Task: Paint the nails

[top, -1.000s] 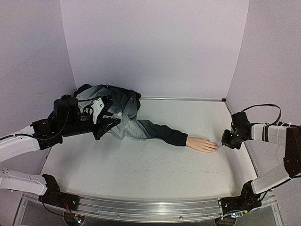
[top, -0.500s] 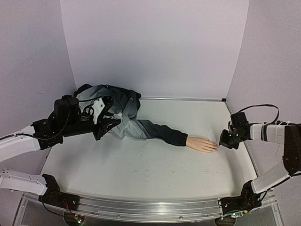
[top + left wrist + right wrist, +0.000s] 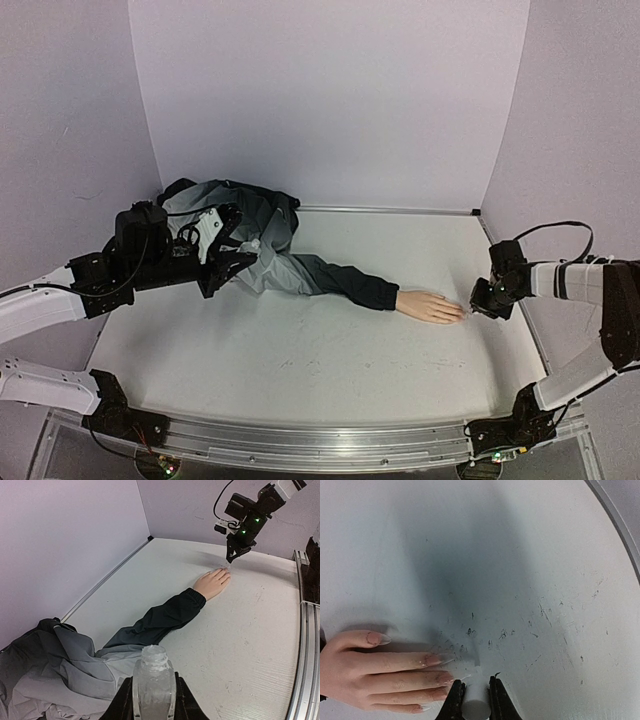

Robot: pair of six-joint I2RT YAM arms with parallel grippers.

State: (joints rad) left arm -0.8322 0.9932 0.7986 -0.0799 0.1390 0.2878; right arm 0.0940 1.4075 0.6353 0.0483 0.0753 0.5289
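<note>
The pale mannequin hand (image 3: pixel 430 306) lies flat on the white table, sticking out of a dark grey jacket sleeve (image 3: pixel 345 280). Its nails (image 3: pixel 442 660) show in the right wrist view at the fingertips, pointing right. My right gripper (image 3: pixel 480 306) is shut on a white brush cap (image 3: pixel 475 704); its thin brush tip (image 3: pixel 476 656) hangs just right of the fingertips, close to the table. My left gripper (image 3: pixel 153 700) is shut on a small whitish open bottle (image 3: pixel 153 682) and holds it above the crumpled jacket (image 3: pixel 235 235) at the far left.
The right arm (image 3: pixel 247 520) shows in the left wrist view above the hand. Purple walls close in the back and both sides. A metal rail (image 3: pixel 320 445) runs along the near edge. The table by the fingertips is scuffed with dark marks (image 3: pixel 520 635).
My right gripper shifted slightly left towards the fingertips and back again. The left arm with the bottle has not moved.
</note>
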